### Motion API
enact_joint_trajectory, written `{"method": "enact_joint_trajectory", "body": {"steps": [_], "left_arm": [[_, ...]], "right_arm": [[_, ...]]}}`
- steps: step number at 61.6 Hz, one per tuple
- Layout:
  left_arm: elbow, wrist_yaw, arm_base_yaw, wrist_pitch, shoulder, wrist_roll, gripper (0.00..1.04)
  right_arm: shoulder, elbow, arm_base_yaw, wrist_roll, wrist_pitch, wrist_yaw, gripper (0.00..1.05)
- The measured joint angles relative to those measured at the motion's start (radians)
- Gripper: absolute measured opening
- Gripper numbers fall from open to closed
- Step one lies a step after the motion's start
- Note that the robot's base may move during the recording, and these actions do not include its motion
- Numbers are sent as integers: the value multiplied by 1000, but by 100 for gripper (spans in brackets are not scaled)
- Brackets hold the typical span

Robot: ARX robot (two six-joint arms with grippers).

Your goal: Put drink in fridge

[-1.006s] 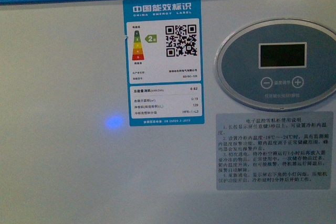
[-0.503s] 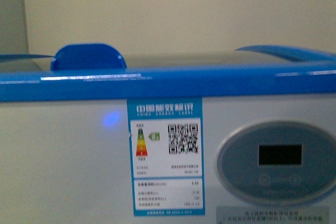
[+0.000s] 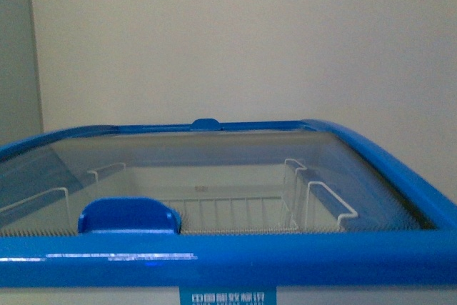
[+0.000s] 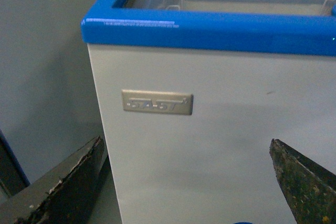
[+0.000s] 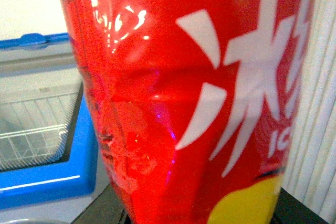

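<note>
The fridge [image 3: 228,256] fills the lower half of the front view: blue top rim, tinted glass lid with a blue handle [image 3: 127,216]. Neither arm shows in that view. In the left wrist view my left gripper [image 4: 184,182] is open, its dark fingers [image 4: 68,182] spread wide in front of the fridge's white wall [image 4: 220,129], below the blue rim [image 4: 210,30], holding nothing. The drink bottle [image 5: 189,93], with a red label, white lettering and a yellow patch, fills the right wrist view. My right gripper [image 5: 202,214] is shut on it, and the fridge's blue rim [image 5: 42,177] lies beside it.
White wire baskets [image 3: 228,212] sit inside the fridge under the glass. A silver brand badge [image 4: 157,102] is on the fridge's wall. A cream wall [image 3: 243,41] stands behind the fridge, a grey wall [image 4: 42,66] beside it. A white ribbed surface [image 5: 320,103] is close to the bottle.
The front view has risen from the fridge's front panel, with its energy label and oval control panel, up to the blue rim and the glass lid.
</note>
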Motion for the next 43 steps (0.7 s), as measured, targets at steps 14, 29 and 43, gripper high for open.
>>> {"method": "enact_joint_trajectory", "body": {"steps": [14,29,43], "left_arm": [[0,0,0,0,0,0,97],[0,0,0,0,0,0,97],[0,0,0,0,0,0,97]], "right_arm": [[0,0,0,0,0,0,37],[0,1,0,1,1,0,37],[0,1,0,1,2,0,37]]}}
